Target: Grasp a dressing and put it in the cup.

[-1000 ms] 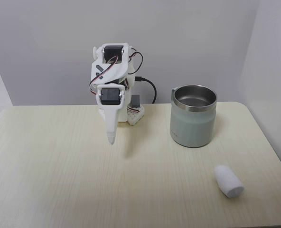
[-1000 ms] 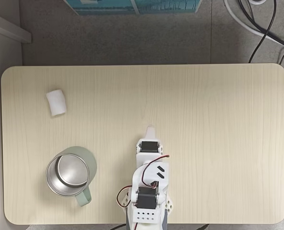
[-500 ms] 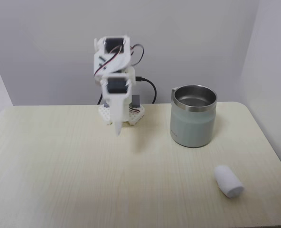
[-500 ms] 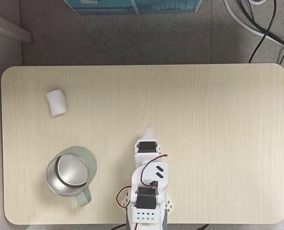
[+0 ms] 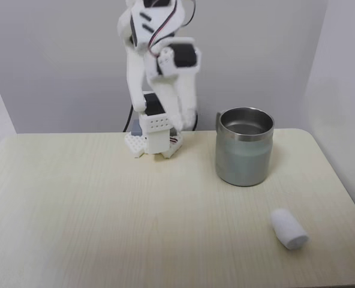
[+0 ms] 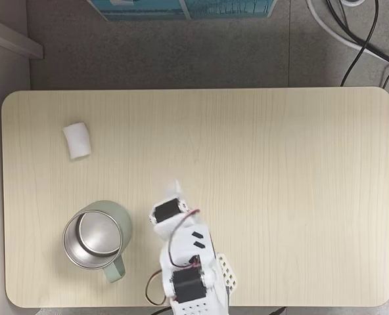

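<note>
one dressing [image 5: 288, 228] lies on its side near the table's [image 5: 75, 210] front right in the front fixed view, long axis angled toward the cup [image 5: 244, 153], well apart. the raised gripper [image 6: 175, 188] is blurred; whether it is clenched cannot be told.

The white plastic five-joint arm [image 5: 159, 66] is built from smooth moulded shells, with black servo blocks [image 5: 183, 55] set into the joints. Thin red, black and white wires [image 5: 165, 27] are looped between the upper segments in a fixed view. A perforated white panel with rows of small holes [image 5: 156, 123] is seen low on the body, above a white base plate [image 5: 153, 146] at the desk's far edge. A thicker black cable [image 5: 131, 117] is seen at the base. In a fixed view, two black slanted slots [image 6: 196, 239] are marked on the white shell.
</note>
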{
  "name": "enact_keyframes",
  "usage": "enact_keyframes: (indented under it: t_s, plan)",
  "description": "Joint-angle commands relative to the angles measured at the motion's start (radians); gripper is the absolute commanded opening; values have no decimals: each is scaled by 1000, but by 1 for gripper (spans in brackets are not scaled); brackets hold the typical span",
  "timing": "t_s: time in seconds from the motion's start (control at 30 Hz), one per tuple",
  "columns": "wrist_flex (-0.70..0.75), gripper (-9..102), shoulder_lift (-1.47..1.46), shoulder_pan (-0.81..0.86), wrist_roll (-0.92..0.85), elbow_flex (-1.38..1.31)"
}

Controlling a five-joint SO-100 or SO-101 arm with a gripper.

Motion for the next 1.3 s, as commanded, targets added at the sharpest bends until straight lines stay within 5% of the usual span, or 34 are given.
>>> enact_keyframes:
  t_s: [0.0, 0.5, 1.27]
  plan:
    - [72, 17, 170, -64, -54, 239]
    - [371, 24, 1077, -350, -350, 1039]
    - [379, 26, 1934, -408, -414, 1568]
